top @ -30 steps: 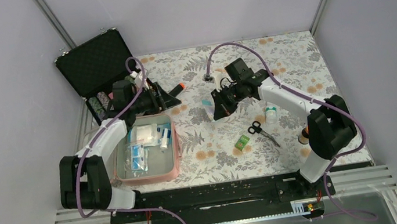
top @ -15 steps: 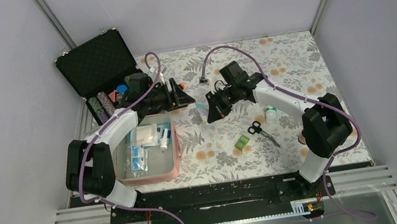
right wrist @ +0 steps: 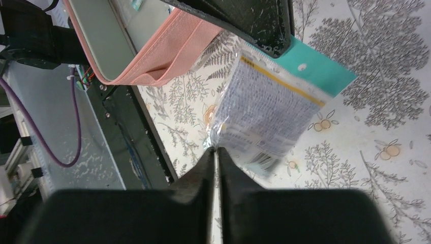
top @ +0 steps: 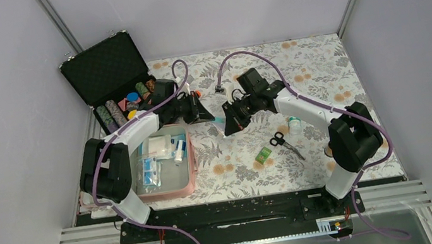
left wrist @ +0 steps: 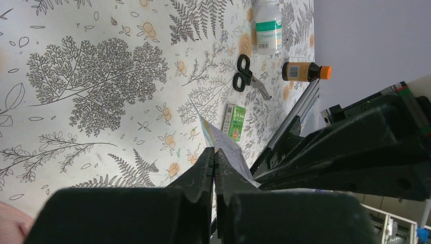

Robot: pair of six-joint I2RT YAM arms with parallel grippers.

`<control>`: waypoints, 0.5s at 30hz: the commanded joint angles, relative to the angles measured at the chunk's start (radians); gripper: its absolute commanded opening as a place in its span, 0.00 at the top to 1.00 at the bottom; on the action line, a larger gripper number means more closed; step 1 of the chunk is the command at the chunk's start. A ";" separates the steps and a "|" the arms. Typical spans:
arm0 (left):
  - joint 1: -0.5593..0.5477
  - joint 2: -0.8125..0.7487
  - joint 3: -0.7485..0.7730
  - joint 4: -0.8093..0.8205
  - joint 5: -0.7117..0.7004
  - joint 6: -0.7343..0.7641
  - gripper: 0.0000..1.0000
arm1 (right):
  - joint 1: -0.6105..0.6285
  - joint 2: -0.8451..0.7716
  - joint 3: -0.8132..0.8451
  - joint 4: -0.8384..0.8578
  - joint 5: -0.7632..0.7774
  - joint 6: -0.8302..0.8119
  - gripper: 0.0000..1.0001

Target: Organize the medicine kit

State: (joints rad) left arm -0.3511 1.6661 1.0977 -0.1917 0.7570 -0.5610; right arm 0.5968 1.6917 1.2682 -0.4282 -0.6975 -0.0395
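- While the left claw is clamped shut on the teal header end of a clear packet, the right claw is pinched shut on the packet's opposite edge, so the two hold it between them over the floral tabletop.
- The medicine kit lies open on the left part of the tabletop, just nearer the arm bases than the left claw. Its grey lining faces up, and small packets and a tube lie inside.
- Behind the kit, a black case stands open with poker chips in it.
- To the right of the claws lie scissors, with a small green box just beside them.
- A white bottle stands near the scissors.
- An amber bottle with an orange cap lies close to the right arm's base.
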 commanded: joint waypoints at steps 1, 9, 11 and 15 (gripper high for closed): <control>0.006 -0.046 0.041 0.014 0.050 0.064 1.00 | 0.012 0.021 0.059 -0.057 -0.035 -0.034 0.78; 0.092 -0.263 0.131 -0.450 0.005 0.554 1.00 | 0.005 -0.095 0.106 -0.249 -0.015 -0.156 0.46; 0.137 -0.322 0.146 -0.557 -0.011 0.689 1.00 | 0.005 -0.142 0.079 -0.264 0.020 -0.175 0.44; 0.232 -0.411 0.193 -0.756 -0.052 0.871 1.00 | 0.004 -0.217 0.003 -0.245 0.085 -0.199 0.43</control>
State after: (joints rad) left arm -0.1875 1.3380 1.2247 -0.7048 0.7509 0.0338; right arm 0.5968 1.5753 1.3216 -0.6460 -0.6777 -0.1795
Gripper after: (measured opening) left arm 0.006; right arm 0.567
